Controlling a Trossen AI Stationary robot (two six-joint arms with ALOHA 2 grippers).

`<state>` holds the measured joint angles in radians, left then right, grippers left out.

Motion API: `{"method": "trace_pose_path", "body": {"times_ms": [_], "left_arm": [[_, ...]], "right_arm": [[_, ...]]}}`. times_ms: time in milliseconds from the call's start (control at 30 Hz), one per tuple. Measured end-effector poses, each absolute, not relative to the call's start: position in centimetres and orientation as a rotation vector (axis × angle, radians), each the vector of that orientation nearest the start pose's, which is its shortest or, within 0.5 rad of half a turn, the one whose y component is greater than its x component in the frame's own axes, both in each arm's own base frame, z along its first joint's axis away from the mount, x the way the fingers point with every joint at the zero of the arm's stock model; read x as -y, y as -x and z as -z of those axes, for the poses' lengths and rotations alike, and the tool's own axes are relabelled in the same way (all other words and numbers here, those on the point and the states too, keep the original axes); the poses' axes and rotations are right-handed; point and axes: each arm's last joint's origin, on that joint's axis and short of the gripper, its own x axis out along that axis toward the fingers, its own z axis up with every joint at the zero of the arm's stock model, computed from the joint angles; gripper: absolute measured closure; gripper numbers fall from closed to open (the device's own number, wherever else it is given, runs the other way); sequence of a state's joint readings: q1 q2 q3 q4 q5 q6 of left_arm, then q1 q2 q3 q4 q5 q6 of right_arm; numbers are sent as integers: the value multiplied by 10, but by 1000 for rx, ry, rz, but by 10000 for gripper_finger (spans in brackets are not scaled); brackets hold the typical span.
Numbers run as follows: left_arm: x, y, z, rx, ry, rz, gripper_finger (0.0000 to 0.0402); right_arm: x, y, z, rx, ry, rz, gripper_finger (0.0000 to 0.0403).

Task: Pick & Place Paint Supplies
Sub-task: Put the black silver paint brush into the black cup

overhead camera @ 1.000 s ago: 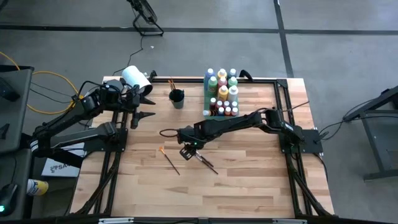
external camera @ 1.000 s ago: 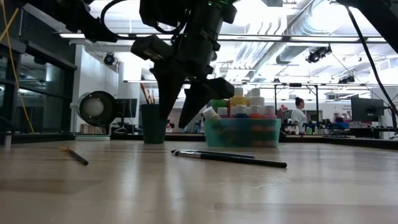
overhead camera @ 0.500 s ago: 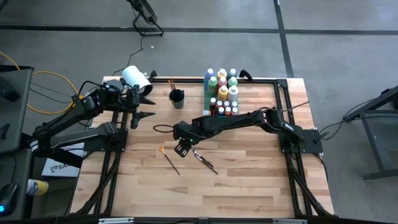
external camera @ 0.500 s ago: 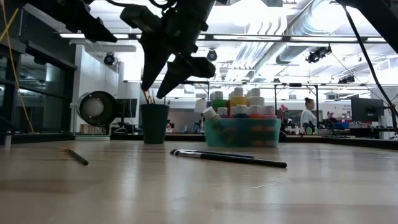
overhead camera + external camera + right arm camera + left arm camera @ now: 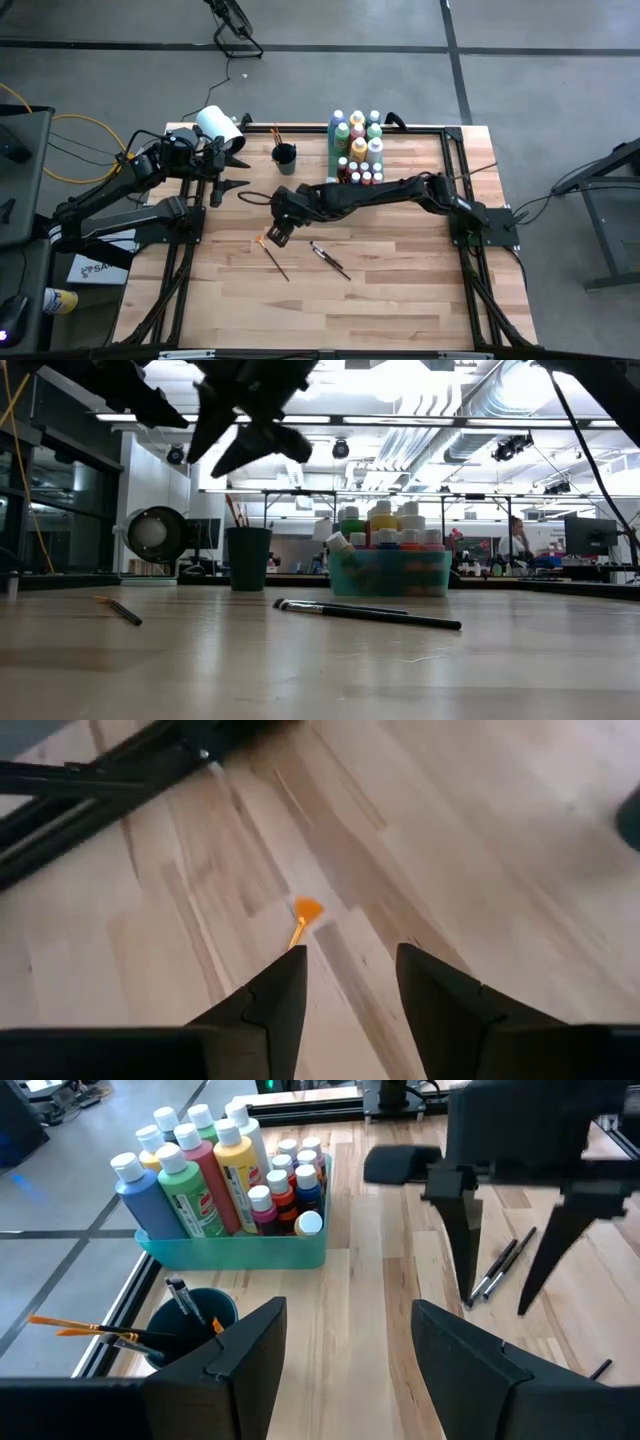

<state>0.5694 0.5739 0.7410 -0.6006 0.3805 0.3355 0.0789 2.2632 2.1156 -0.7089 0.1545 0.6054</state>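
Three thin paintbrushes lie flat on the wooden table: an orange-tipped one point(image 5: 273, 256) and two dark ones side by side point(image 5: 329, 259). My right gripper point(image 5: 271, 236) hangs open above the table, just over the orange tip point(image 5: 305, 909), touching nothing. Paint bottles point(image 5: 357, 140) with white caps stand in a teal tray point(image 5: 235, 1251) at the far side. A dark cup point(image 5: 285, 156) beside it holds more brushes. My left gripper point(image 5: 230, 176) waits open at the far left, raised.
A large white roll point(image 5: 220, 124) lies at the far left corner behind the left arm. The black frame rails point(image 5: 455, 150) run along the table's edges. Bare wood stretches over the near half of the table point(image 5: 380, 310).
My right gripper has risen from just over the two dark brushes and moved toward the table's left edge, tipping and rolling as it went, until it hangs over the orange-tipped brush. The brushes lie where they were.
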Motion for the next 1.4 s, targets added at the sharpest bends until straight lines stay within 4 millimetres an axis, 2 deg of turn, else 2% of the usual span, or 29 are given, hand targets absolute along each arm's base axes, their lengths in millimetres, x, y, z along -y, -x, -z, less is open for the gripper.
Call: {"method": "trace_pose_path", "body": {"times_ms": [167, 400, 567, 733, 1033, 1300, 1400], "left_arm": [[-53, -103, -307, -412, -129, -119, 190], [-53, -103, -307, -412, -128, -119, 190], [-53, -103, -307, -413, -128, -119, 190], [-53, -103, -307, -413, -129, -118, 190], [-53, -103, -306, -418, -128, -117, 190], [-53, -103, -306, -425, -125, -116, 190], [-53, -102, -304, -438, -118, -114, 190]], "right_arm": [[-31, -510, -225, -889, -450, 361, 254], [-28, -495, -200, -1127, -499, 452, 254], [-30, -491, -197, -1180, -506, 432, 254], [-39, -489, -176, -1266, -476, 444, 254], [-55, -490, -163, -1274, -446, 463, 254], [-60, -491, -145, -1324, -459, 479, 254], [-61, -489, -144, -1340, -470, 489, 254]]}}
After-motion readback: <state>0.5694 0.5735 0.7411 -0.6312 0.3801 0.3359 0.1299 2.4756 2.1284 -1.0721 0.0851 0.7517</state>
